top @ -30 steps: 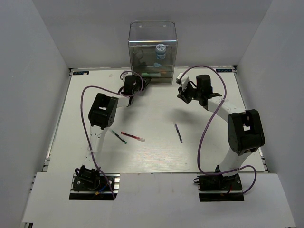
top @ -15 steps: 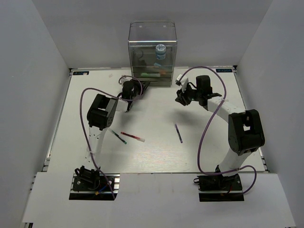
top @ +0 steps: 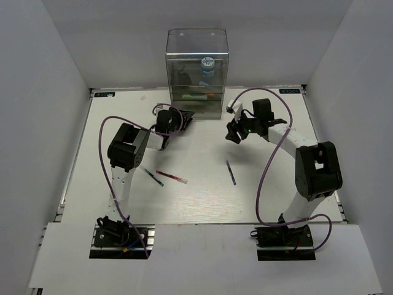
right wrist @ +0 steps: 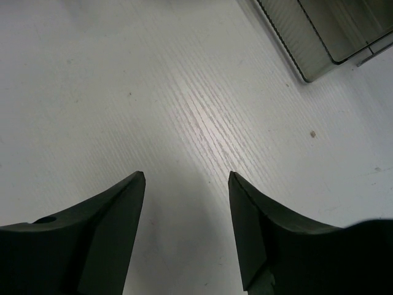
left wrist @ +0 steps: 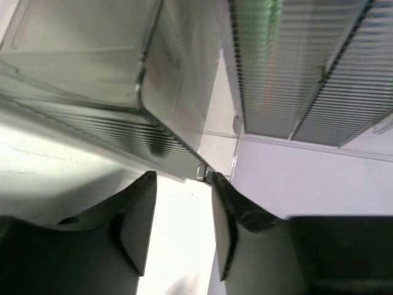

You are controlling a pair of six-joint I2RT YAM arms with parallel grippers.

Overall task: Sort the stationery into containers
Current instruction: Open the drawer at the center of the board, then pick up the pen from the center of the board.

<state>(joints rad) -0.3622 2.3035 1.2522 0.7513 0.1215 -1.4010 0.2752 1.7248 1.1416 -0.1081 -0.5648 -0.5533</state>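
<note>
White worktop [top: 202, 203], walled on three sides. At its far edge, centre: one tall clear plastic drawer cabinet [top: 197, 46], upright, with stacked levels. A blue-white roll [top: 207, 64] sits on an upper level towards the right. A green-white pen [top: 196, 96] lies on a lower level with something orange just beside it, too small to identify. Three pens lie loose on the worktop. A red pen [top: 172, 177] and a green-tipped pen [top: 152, 176] are near each other, left of centre. A dark thin pen [top: 231, 173] is well apart from them, right of centre. Left gripper [top: 186, 115]: at the cabinet's lower left corner. In the wrist view [left wrist: 182, 184] its fingers stand a modest gap apart with nothing between them, and the ribbed drawer fronts of the cabinet [left wrist: 288, 61] fill the upper frame. Right gripper [top: 233, 132]: near the cabinet's front right. In the wrist view [right wrist: 186, 178] its fingers are spread wide and empty over bare worktop, with a corner of the cabinet [right wrist: 319, 43] at the upper right.
</note>
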